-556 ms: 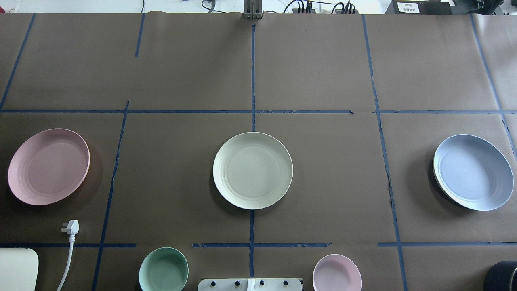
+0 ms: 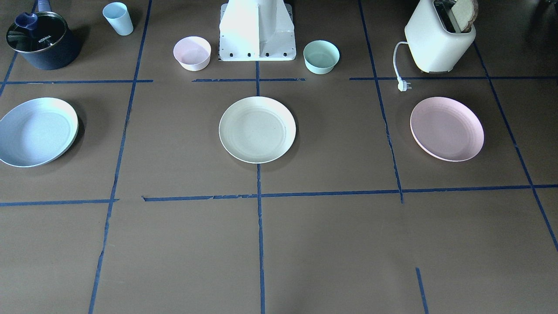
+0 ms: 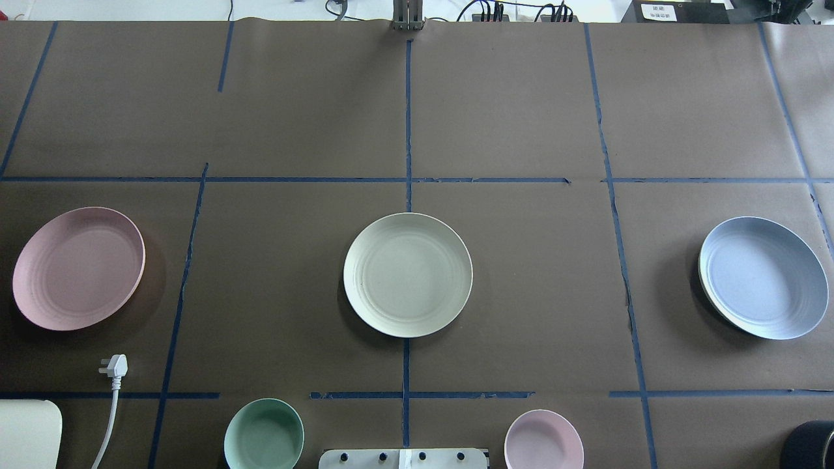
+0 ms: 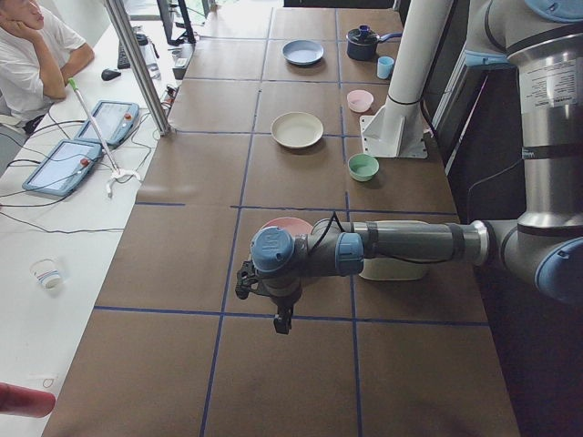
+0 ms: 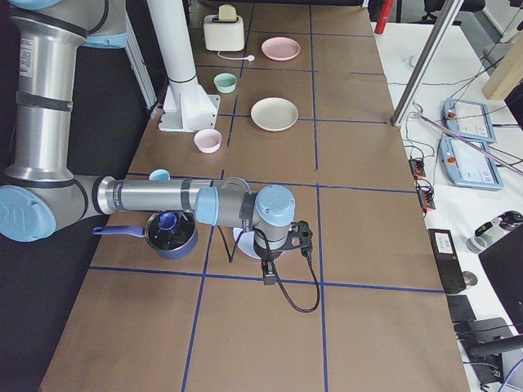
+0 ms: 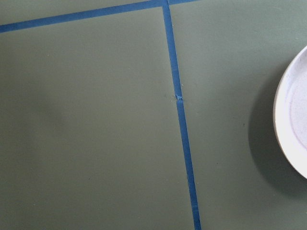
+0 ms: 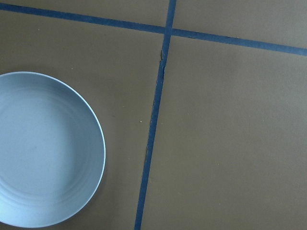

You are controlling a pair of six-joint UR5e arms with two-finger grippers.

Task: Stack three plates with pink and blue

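The left gripper (image 4: pixel 246 280) hangs above the table (image 3: pixel 521 117). Only a side view shows it, so I cannot tell how wide it stands. The pink plate (image 3: pixel 78 268) lies flat below and just beside it. The cream plate (image 3: pixel 407 274) sits between the 2 grippers, well apart from each. The blue plate (image 3: pixel 762 277) lies flat below the right gripper (image 5: pixel 304 237), slightly to one side; that gripper's opening cannot be told either. The 3 plates lie apart, none stacked.
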